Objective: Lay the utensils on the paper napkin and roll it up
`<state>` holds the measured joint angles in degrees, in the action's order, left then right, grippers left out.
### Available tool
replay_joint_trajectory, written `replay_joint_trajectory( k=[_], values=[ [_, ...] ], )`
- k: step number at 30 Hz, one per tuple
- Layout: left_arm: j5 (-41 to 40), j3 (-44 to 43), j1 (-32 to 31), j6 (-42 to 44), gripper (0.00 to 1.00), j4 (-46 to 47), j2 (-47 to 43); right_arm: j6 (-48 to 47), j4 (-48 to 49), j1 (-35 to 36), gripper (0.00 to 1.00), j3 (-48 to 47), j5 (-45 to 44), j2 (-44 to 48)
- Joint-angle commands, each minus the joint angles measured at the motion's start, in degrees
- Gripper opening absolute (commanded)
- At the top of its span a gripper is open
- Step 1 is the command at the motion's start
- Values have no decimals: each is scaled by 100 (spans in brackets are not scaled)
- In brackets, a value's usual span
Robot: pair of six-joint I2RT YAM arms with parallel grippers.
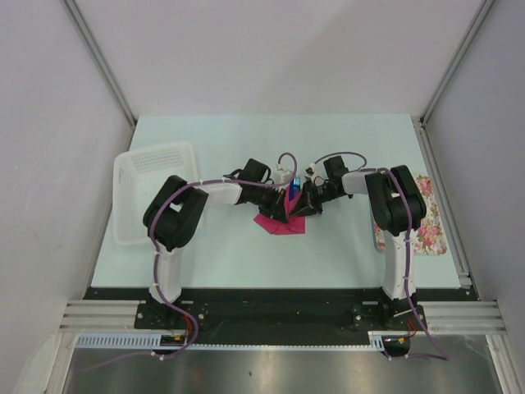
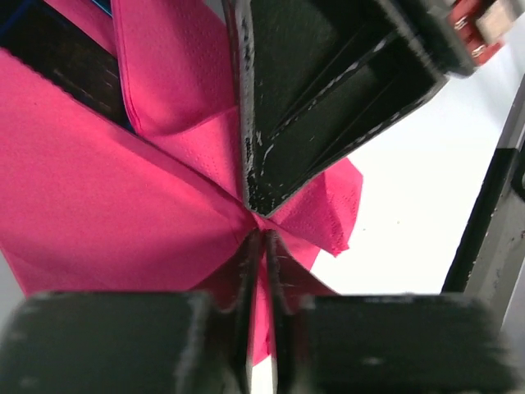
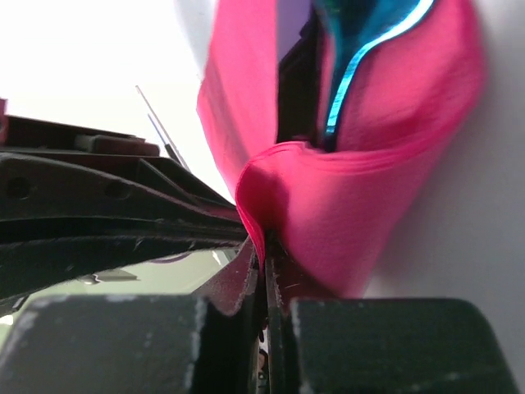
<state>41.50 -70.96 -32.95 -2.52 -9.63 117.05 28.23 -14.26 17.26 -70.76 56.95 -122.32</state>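
The pink paper napkin (image 1: pixel 280 222) lies crumpled and partly folded at the table's middle, with both grippers meeting over it. My left gripper (image 1: pixel 287 207) is shut on a fold of the napkin (image 2: pixel 123 205); the right gripper's black fingers (image 2: pixel 328 90) show just beyond. My right gripper (image 1: pixel 302 205) is shut on another fold of the napkin (image 3: pixel 361 205). A dark blue utensil (image 3: pixel 361 49) sticks out of the napkin's folds, and a blue tip (image 1: pixel 293 192) shows between the grippers. A black utensil handle shows too.
A white basket (image 1: pixel 152 189) stands at the left of the table. A floral-patterned tray (image 1: pixel 426 222) lies at the right edge, partly under the right arm. The table (image 1: pixel 271 139) is pale green with grey walls around it.
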Motion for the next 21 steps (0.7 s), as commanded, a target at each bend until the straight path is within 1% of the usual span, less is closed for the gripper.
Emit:
replay_joint_trajectory(
  k=[1, 2, 3, 4, 5, 6, 7, 9, 10, 12, 13, 14, 17, 20, 21],
  values=[
    [16, 82, 157, -11, 16, 338, -235, 78, 169, 59, 10, -192, 115, -160],
    [51, 195, 201, -81, 18, 382, -297, 69, 161, 59, 13, -201, 123, -195],
    [95, 257, 245, -125, 23, 461, -349, 86, 161, 59, 17, -201, 124, -195],
    [165, 319, 376, -169, 26, 523, -472, 78, 161, 59, 26, -210, 132, -195],
    [227, 511, 447, -309, 28, 628, -569, 78, 161, 50, 31, -210, 115, -204],
    [332, 626, 517, -397, 33, 916, -648, 86, 169, 58, 34, -210, 123, -204],
    [376, 749, 657, -485, 36, 1145, -745, 86, 169, 59, 39, -219, 124, -204],
    [429, 1074, 754, -819, 45, 1654, -973, 86, 161, 59, 43, -228, 124, -213],
    [438, 1136, 833, -924, 47, 1770, -1018, 104, 161, 59, 48, -228, 124, -213],
    [500, 1260, 904, -1311, 50, 2199, -1097, 104, 161, 67, 51, -236, 115, -213],
    [526, 1303, 957, -1599, 51, 2367, -1114, 104, 152, 67, 56, -236, 115, -213],
    [578, 1373, 974, -1706, 55, 2560, -1176, 121, 152, 67, 57, -245, 106, -213],
    [675, 1479, 966, -1944, 60, 3036, -1273, 113, 134, 67, 59, -263, 115, -231],
    [667, 1576, 966, -2120, 62, 3362, -1378, 113, 125, 76, 60, -263, 115, -231],
    [641, 1576, 975, -2173, 62, 3423, -1344, 121, 134, 76, 58, -254, 115, -231]
  ],
)
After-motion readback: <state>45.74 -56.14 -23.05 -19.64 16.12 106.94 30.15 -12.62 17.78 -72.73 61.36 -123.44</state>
